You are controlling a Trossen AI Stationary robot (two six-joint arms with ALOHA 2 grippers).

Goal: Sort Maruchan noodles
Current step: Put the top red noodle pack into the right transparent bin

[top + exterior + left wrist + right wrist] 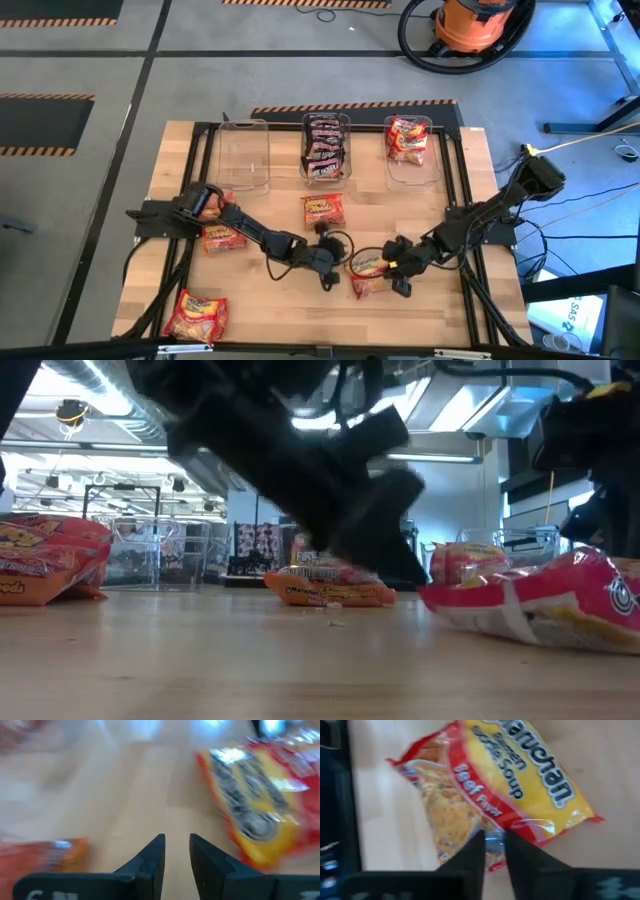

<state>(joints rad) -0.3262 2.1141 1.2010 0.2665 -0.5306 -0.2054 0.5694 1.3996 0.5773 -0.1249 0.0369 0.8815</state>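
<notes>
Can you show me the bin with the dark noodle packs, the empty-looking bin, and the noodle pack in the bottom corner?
Bin with dark packs (347,140): high view, on its right wall.
Clear bin (243,160): high view, on its bare floor.
Corner noodle pack (196,316): high view, on the wrapper's middle.

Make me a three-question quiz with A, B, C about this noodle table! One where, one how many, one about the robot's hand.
1. Where are the dark packets? A left bin. B middle bin. C on the floor.
2. How many clear bins are there? A one. B five. C three.
3. What do the left gripper's jaws hold? A nothing. B a packet. C a bin.
Answers: 1 B, they fill the middle one; 2 C, three stand in a row; 3 A, bare wood shows between them.
</notes>
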